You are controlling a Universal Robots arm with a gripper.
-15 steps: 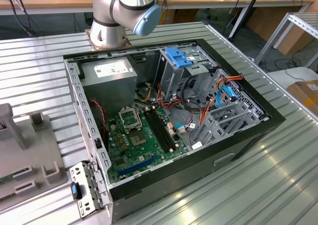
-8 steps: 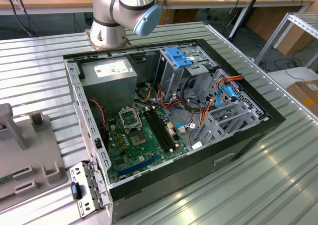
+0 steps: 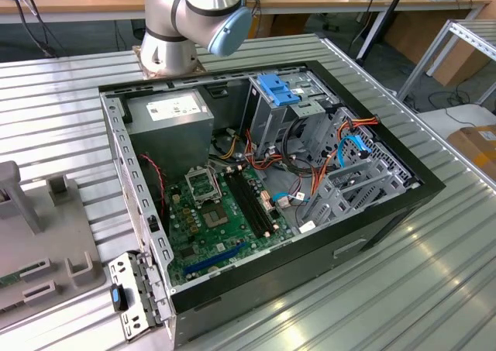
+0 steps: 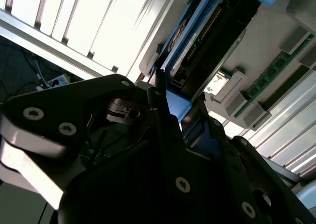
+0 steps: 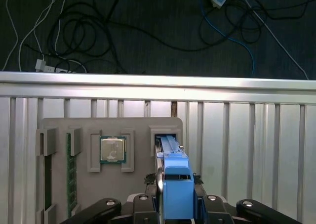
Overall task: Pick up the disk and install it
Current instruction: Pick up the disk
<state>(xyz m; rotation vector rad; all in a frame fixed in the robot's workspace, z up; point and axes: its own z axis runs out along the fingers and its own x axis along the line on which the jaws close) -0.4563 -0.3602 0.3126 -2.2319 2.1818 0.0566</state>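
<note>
The disk (image 5: pixel 176 194) stands on edge in a slot of the grey holder tray (image 5: pixel 59 125), its bright blue carrier rail facing the first wrist view. My gripper (image 5: pixel 174 178) straddles it, with black fingers (image 5: pixel 148 204) pressed against both sides of the blue rail, shut on it. In the second wrist view the disk (image 4: pixel 207 31) shows its dark metal body and blue rail running away from the gripper (image 4: pixel 173 98). The open computer case (image 3: pixel 434 184) lies in the middle of the exterior view, with the arm's base (image 3: pixel 167 53) behind it.
The holder tray also carries a processor chip (image 5: pixel 112 150) and a memory stick (image 5: pixel 71 174); the tray (image 3: pixel 46 242) sits at the exterior view's left. Inside the case are a power-supply box (image 3: pixel 170 118), a drive cage with a blue bracket (image 3: pixel 275 91), a green mainboard (image 3: pixel 225 219) and loose cables (image 3: pixel 310 165).
</note>
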